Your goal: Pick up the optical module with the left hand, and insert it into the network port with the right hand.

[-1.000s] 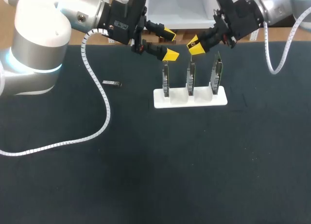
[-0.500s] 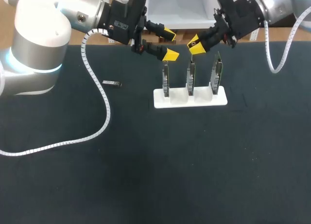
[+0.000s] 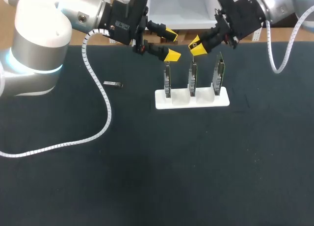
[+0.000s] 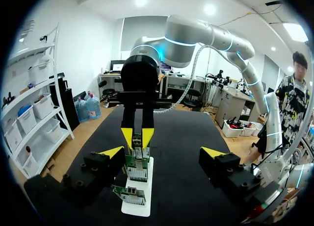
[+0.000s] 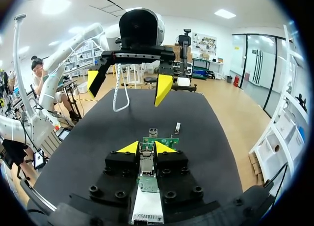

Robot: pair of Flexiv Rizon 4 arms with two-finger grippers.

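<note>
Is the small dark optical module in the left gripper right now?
No, the small dark optical module lies on the black table, apart from the open left gripper.

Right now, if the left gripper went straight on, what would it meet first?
Probably the right gripper's fingers, just ahead of the left gripper; height is unclear.

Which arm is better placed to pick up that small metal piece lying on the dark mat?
Left. The optical module lies on that arm's side of the white stand, and the left gripper is open. The right gripper sits over the middle board, farther away.
</note>
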